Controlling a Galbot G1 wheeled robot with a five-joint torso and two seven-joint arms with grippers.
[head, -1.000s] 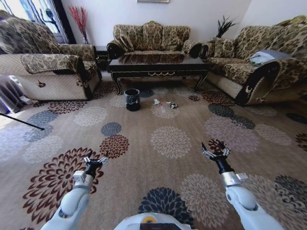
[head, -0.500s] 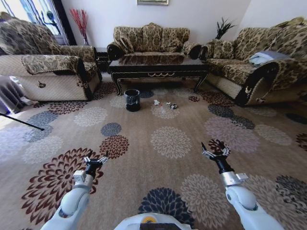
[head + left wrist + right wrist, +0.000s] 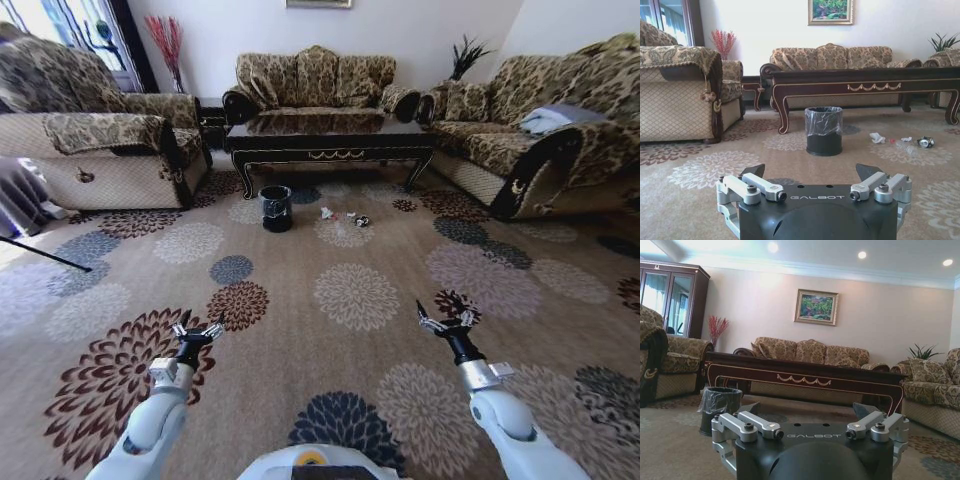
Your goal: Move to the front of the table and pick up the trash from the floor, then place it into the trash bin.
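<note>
Trash (image 3: pixel 342 215): white crumpled paper wads, a clear bottle and a small dark scrap, lying on the floor (image 3: pixel 360 290) just right of the trash bin (image 3: pixel 276 207), in front of the table (image 3: pixel 330 135); position matches the earlier frames. Trash bin: black cylinder, clear plastic wrap, upright. Left gripper (image 3: pixel 197 330) and right gripper (image 3: pixel 445 323): fingers spread, empty, low over the near carpet well short of the litter, both sitting about where they were one second ago.
</note>
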